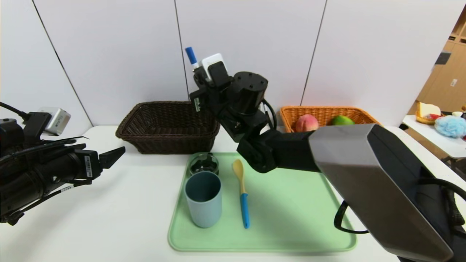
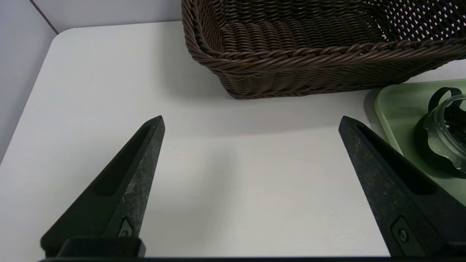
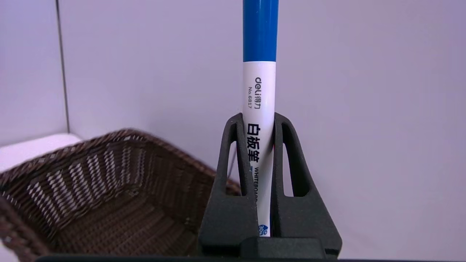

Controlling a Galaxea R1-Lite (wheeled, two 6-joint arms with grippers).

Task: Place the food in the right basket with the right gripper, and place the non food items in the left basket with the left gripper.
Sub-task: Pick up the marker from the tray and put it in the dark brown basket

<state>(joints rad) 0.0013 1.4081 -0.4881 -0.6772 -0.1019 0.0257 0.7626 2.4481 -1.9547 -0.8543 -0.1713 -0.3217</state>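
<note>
My right gripper [image 1: 198, 75] points roughly level over the right edge of the dark brown left basket [image 1: 164, 105], shut on the white marker with a blue cap [image 1: 190, 55]. In the right wrist view the fingers [image 3: 282, 145] clamp the marker [image 3: 258, 91] upright, with the brown basket [image 3: 109, 174] below. My left gripper [image 1: 115, 154] is open and empty over the table, left of the brown basket [image 2: 291, 54]. The blue-grey cup [image 1: 203, 198], glass jar [image 1: 204, 163] and spoon [image 1: 242, 193] lie on the green tray [image 1: 291, 218]. The peach [image 1: 306, 122] and the green citrus [image 1: 341, 120] sit in the orange-tan right basket [image 1: 327, 108].
My right arm stretches across the tray's right half from the lower right. The jar [image 2: 446, 127] and the tray corner [image 2: 397, 105] show beside my left gripper [image 2: 252, 120]. A side table with coloured items [image 1: 451, 125] stands at the far right.
</note>
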